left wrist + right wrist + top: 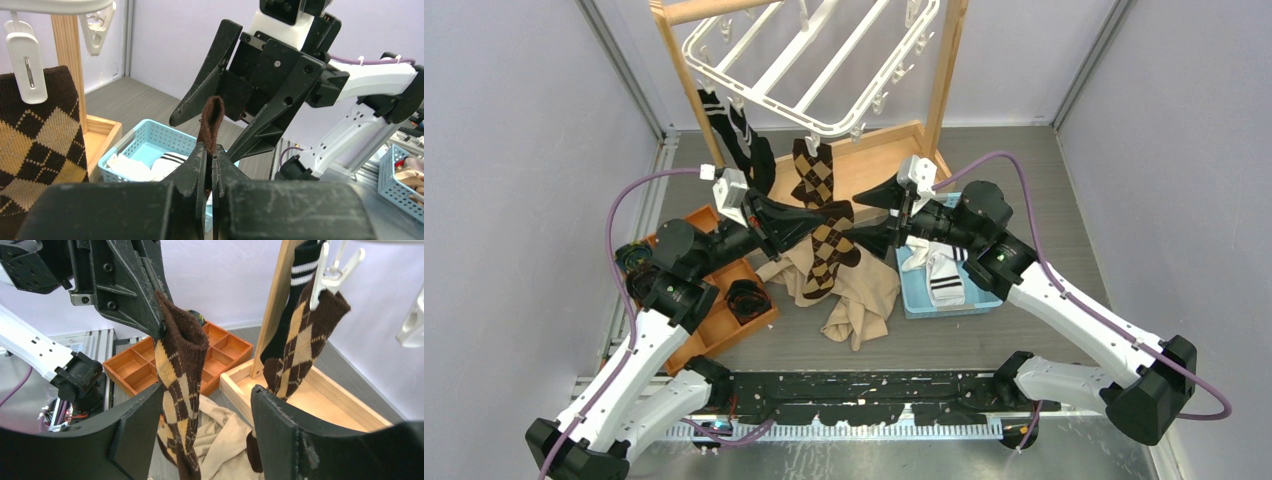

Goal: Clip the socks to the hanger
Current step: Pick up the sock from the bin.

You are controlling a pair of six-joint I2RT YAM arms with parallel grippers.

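The white hanger (804, 60) hangs from a wooden stand. A black striped sock (736, 135) and a brown argyle sock (812, 170) are clipped to its near rim. My left gripper (816, 224) is shut on the cuff of a second argyle sock (829, 250), which dangles below it. In the left wrist view the brown cuff (212, 117) sticks up from the closed left gripper (210, 155). My right gripper (207, 389) is open around this held sock (182, 370), which hangs nearer its left finger. The clipped argyle sock (305, 335) hangs behind from a white clip (322, 270).
A beige cloth (864, 300) lies crumpled under the held sock. A blue basket (944, 311) with white black-banded socks (944, 278) sits under the right arm. An orange divided tray (714, 325) lies on the left. The wooden stand (949, 90) has a tray-like base.
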